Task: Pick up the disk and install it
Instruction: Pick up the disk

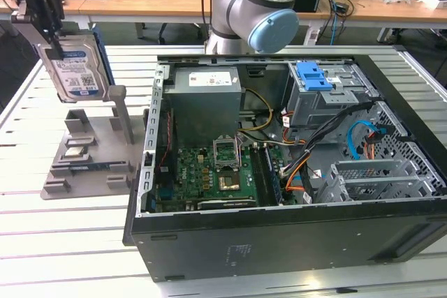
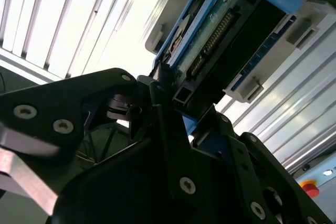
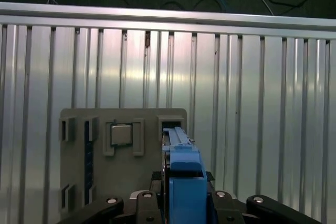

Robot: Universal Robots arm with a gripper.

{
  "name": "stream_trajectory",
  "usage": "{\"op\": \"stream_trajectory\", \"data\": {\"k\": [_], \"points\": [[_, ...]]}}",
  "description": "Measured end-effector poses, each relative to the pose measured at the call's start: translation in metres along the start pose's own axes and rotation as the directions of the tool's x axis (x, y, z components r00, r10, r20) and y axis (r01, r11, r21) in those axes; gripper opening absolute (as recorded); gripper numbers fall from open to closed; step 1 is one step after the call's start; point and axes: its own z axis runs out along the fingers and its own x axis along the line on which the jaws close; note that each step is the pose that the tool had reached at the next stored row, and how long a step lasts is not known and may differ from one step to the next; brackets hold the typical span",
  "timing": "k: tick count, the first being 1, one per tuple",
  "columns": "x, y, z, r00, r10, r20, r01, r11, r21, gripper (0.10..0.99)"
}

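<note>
1. Disk (image 1: 75, 68): a flat rectangular silver metal hard drive with a white-and-blue label, in a blue plastic carrier. It hangs on edge at the exterior view's upper left, label face toward the camera. It is held up off the table and outside the computer case.
2. In the second wrist view the disk's (image 2: 210, 40) connector end and the blue carrier rail show. In the first wrist view the carrier (image 3: 184, 182) is seen edge-on.
3. Gripper (image 1: 50, 29): black, pointing down, holding the disk by its top edge. The fingers (image 2: 165, 124) are clenched on the drive, one on each side of its edge.
4. Arm: the grey robot arm with a pale blue joint cap (image 1: 255, 5) stands behind the case. Its wrist end is out over the exterior view's left side.
5. Below the disk sits a grey plastic fixture stand (image 1: 84, 172). The disk's lower edge is clear of the base plate and near the upright post. In the first wrist view the stand (image 3: 136, 182) lies directly under the carrier.
6. A small square silver chip (image 1: 75, 151) rests in a pocket on the stand, beside the slot (image 3: 122, 135).
7. An open black computer case (image 1: 279, 242) lies on its side at the exterior view's right of the stand. Inside are a green motherboard (image 1: 202, 172) and a blue plastic latch with a ribbed top (image 1: 312, 76).
8. Everything rests on a slatted aluminium table (image 1: 63, 242).
</note>
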Motion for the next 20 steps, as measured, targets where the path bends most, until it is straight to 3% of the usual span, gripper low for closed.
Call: {"op": "stream_trajectory", "data": {"k": [12, 20], "points": [[-0.0014, 0.001, -0.0293, 1.0, 0.0, 0.0, 0.0, 1.0, 0.0, 0.365], [-0.0021, 0.0014, -0.0437, 1.0, 0.0, 0.0001, 0.0, 1.0, 0.0, 0.365]]}}
